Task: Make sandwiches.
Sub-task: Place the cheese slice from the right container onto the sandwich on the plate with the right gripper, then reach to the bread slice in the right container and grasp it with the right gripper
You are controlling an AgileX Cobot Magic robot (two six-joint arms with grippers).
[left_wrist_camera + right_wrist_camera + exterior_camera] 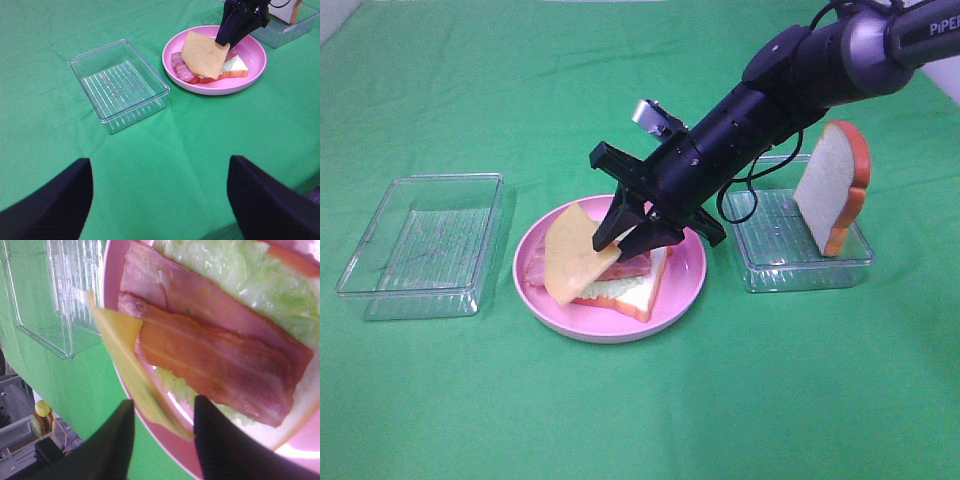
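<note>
Reading left to right: left tool [160,162] hangs over bare desk [200,140], fingers wide apart, nothing between them. Left tray [430,240] sits well apart from the action.

On the plate [620,328], bread [642,296], lettuce [610,287] and bacon [632,266] are stacked flat. Right tool [620,240] is letting go of one edge of the cheese [575,255]. The cheese is tilted, low corner over the plate's left side, not yet flat on the bacon.

Cheese looks thin, light and slightly flexible. An edge pinch lets it swing, so you'd want it low and centred before letting go, or it may slide off the smooth bacon.

Top slice [830,185] stands on edge in the right tray [770,270]. It looks stiff and light, probably foam-like. Take it across the two faces near the upper crust, gently.
</note>
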